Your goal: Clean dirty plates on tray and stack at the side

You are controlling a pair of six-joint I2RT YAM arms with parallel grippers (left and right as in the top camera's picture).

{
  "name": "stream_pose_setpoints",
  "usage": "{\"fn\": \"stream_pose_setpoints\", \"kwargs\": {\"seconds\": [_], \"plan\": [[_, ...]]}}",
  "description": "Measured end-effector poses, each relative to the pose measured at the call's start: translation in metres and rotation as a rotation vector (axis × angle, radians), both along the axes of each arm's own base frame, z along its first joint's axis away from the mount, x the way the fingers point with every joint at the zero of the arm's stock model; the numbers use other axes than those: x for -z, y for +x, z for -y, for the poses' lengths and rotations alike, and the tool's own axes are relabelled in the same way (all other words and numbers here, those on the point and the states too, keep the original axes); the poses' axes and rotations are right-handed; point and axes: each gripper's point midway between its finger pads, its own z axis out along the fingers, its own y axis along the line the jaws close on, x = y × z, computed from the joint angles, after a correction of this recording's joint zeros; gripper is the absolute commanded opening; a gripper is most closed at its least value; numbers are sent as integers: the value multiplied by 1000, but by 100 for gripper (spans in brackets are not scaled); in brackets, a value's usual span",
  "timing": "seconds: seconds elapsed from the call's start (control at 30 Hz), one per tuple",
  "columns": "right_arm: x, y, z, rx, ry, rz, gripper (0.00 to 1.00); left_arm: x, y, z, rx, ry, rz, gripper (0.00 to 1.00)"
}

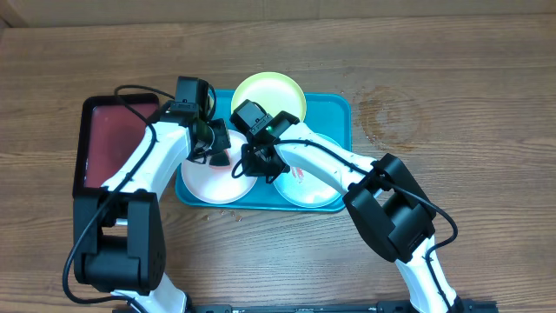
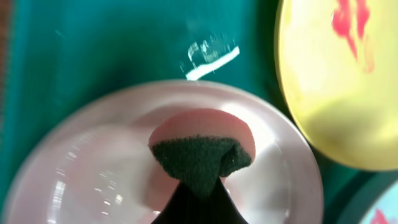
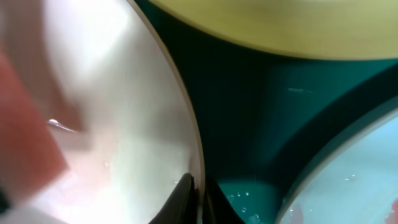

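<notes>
The turquoise tray (image 1: pixel 339 113) holds three plates. The white plate (image 1: pixel 204 187) lies at the tray's front left. The yellow-green plate (image 1: pixel 269 91) with a red smear (image 2: pixel 351 25) lies at the back. The pale mint plate (image 1: pixel 317 193) lies at the front right. My left gripper (image 1: pixel 217 143) is shut on a sponge with a dark green pad (image 2: pixel 199 158), pressed on the white plate (image 2: pixel 93 162). My right gripper (image 3: pixel 199 193) is shut on the white plate's rim (image 3: pixel 189 124), between the white and mint plates (image 3: pixel 354 180).
A dark-red tray with a black rim (image 1: pixel 109 139) lies left of the turquoise tray, under my left arm. Bare wooden table surrounds the trays, with a faint round stain (image 1: pixel 391 113) to the right. Small crumbs (image 1: pixel 228 211) lie in front of the tray.
</notes>
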Motion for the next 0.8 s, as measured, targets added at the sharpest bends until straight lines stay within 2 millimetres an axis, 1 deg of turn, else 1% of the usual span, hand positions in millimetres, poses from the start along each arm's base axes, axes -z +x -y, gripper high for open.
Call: {"fn": "stream_pose_setpoints", "kwargs": {"seconds": [0.2,0.27,0.33,0.5,0.6,0.7,0.8], "plan": [[0,0,0,0,0,0,6,18,-11,20,20,-72,-79,4],[0,0,0,0,0,0,6,24,-13,20,21,-65,-96,4],[0,0,0,0,-1,-1,6,29,-12,16,14,-38,-100,4],[0,1,0,1,1,2,6,32,-5,-5,-15,118,-80,4],[0,0,0,0,1,1,6,30,-2,-26,-44,250,-63,4],[0,0,0,1,0,1,4,28,-6,-53,-78,400,-72,4],[0,2,1,5,-4,7,4,24,-12,-71,-94,507,-92,4]]}}
